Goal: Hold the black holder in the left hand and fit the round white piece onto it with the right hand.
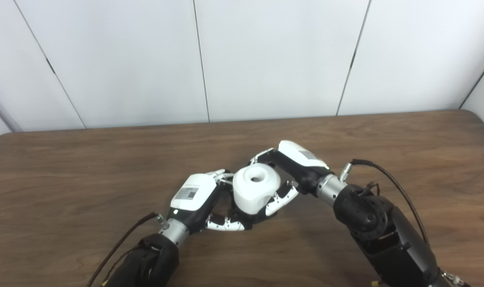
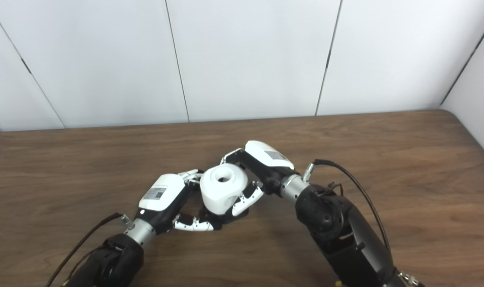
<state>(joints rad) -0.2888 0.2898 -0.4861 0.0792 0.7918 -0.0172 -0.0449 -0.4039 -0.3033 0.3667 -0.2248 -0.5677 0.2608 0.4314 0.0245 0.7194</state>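
Round white piece [image 1: 253, 188]: matte white plastic, a squat drum with softly faceted sides and a round hole sunk in its top face. It sits between the two hands, just above the table, nearer the front edge than the back and about midway between the left and right edges.

Black holder [image 1: 242, 217]: only a dark sliver shows beneath the white piece; its shape cannot be made out. The white piece appears to rest on it.

Left hand [image 1: 204, 199]: glossy white shell over black body, white-jointed fingers. It is curled around the black holder from the left, thumb lying along the lower side, fingers reaching behind the white piece.

Right hand [image 1: 286, 171]: same make. It is closed on the round white piece from the right, fingers wrapped over its far side and thumb pressed to the near flank.

Table [image 1: 86, 167]: dark brown wood-grain top, smooth, with rounded far corners.

Wall [image 1: 266, 56]: pale grey-white panels divided by thin dark seams, standing directly behind the table's back edge.

Cables [image 1: 389, 179]: black, looping off each forearm.
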